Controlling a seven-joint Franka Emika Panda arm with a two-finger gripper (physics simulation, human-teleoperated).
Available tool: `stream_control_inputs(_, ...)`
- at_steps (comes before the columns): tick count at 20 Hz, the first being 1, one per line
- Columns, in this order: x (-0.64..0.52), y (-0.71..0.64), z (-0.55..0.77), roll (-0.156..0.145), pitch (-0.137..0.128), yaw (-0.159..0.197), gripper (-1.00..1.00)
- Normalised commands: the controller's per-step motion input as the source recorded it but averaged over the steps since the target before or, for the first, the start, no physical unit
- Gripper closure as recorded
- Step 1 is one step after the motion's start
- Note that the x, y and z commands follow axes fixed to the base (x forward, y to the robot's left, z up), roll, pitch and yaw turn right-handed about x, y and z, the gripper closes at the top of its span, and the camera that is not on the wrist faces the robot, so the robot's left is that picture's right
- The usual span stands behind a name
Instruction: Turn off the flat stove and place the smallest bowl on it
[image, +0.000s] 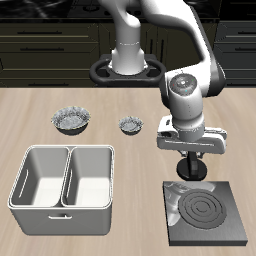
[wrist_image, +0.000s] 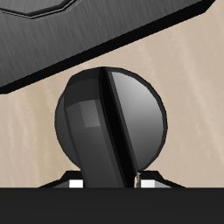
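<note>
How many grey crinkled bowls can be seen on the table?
2: a wider bowl behind the white tray, the smallest bowl beside it. Another may be hidden.

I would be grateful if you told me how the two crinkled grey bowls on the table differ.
The smallest bowl is clearly narrower than the wider bowl. The smallest bowl also sits nearer the end effector and the flat stove, while the wider bowl lies behind the white tray. Both are grey, ruffled at the rim and upright.
</note>
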Motion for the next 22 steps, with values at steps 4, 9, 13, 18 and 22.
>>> stream_control_inputs(4, -0.09, 0.13, 0.09, 0.040, -0.014, -0.066, 1.00)
stream_control_inputs(9, -0.11, 0.14, 0.05, 0.041, 0.009, -0.064, 1.00)
stream_control_inputs(13, -0.07, 0.09, 0.10, 0.010, -0.023, 0.000, 1.00)
stream_control_inputs(18, 0.02, 0.01, 0.02, 0.002, 0.000, 0.026, 1.00)
stream_control_inputs(22, 0.00, 0.05, 0.01, 0.014, 0.001, 0.025, 1.00)
